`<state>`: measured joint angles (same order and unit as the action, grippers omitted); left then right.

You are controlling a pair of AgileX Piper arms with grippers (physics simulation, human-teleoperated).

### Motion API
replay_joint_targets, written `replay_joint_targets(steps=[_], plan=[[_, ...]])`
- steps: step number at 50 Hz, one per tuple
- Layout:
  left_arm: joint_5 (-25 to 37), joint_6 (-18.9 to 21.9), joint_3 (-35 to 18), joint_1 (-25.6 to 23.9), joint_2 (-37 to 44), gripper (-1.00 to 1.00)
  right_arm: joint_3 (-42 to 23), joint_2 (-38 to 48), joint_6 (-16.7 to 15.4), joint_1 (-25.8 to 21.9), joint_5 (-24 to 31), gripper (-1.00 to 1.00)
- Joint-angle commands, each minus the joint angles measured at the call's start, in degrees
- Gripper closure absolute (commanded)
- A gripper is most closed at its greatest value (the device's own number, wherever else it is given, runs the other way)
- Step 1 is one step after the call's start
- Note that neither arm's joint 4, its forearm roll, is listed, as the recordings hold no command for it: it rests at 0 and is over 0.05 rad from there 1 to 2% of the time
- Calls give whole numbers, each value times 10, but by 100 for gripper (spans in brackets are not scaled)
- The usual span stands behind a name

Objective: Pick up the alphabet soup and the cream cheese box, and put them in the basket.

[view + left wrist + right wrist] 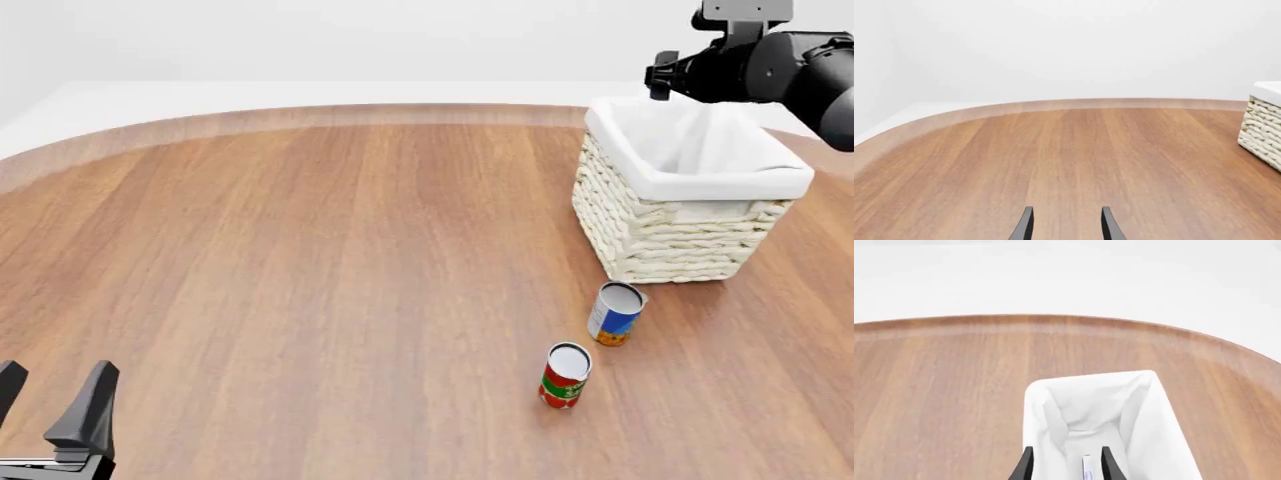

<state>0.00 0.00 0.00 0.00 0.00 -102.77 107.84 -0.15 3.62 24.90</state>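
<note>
The basket [667,235] stands at the right of the table; its cloth lining fills the right wrist view [1147,405], and a corner shows in the left wrist view [1262,125]. My right gripper [1066,470] hangs open above the basket's inside. A thin white and blue sliver, the cream cheese box [1087,469], shows between the fingers without touching them; I cannot tell whether it rests on the lining. The alphabet soup [615,313] stands upright in front of the basket. My left gripper [47,400] is open and empty at the near left, far from both.
A red and green can [565,375] stands just in front and left of the alphabet soup. The right arm [767,65] is high over the basket's far side. The table's curved far edge [334,112] runs behind.
</note>
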Motion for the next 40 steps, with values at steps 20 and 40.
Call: replay_joint_targets(steps=[20,40], plan=[[0,0,0,0,0,-100,93,-76,18,-45,-124,-100],[0,0,0,0,0,-100,145,-118,15,-85,-191,-100]])
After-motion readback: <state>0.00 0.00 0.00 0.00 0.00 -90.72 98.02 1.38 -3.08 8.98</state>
